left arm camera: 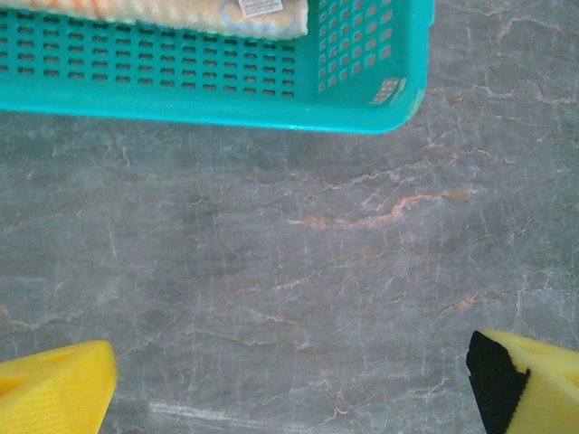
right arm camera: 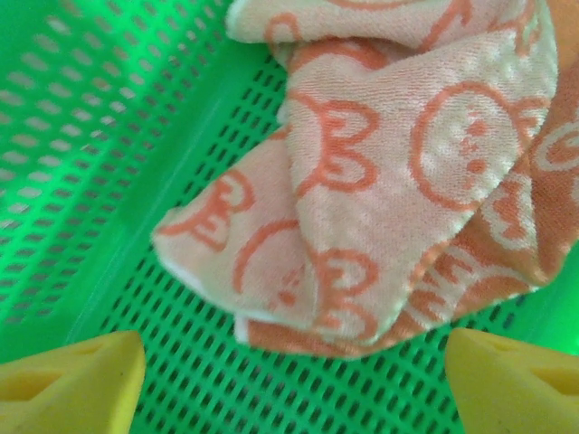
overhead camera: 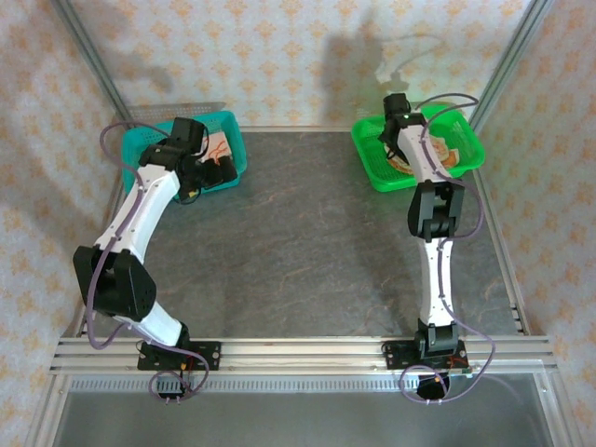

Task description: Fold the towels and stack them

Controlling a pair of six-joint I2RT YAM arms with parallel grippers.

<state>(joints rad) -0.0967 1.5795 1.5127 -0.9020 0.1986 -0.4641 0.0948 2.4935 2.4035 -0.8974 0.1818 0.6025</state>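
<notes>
At the far right corner of the dark grey marbled tabletop, a crumpled cream cloth towel with orange cartoon faces lies in a green slotted plastic basket, the right pincer above it spread apart and empty. The left pincer, also apart, hovers over the tabletop beside the far-left teal plastic basket holding an orange-and-cream towel.

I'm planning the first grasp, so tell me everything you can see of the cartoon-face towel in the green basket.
The cartoon-face towel looks like soft looped terry, cream with orange outlined faces. One layer shows the reverse, orange with cream print. It is not yet folded, lying crumpled and doubled loosely over itself on the perforated floor of the green basket. Nothing grips it. The yellow fingers of the right gripper stand open and apart from its near edge.
</notes>
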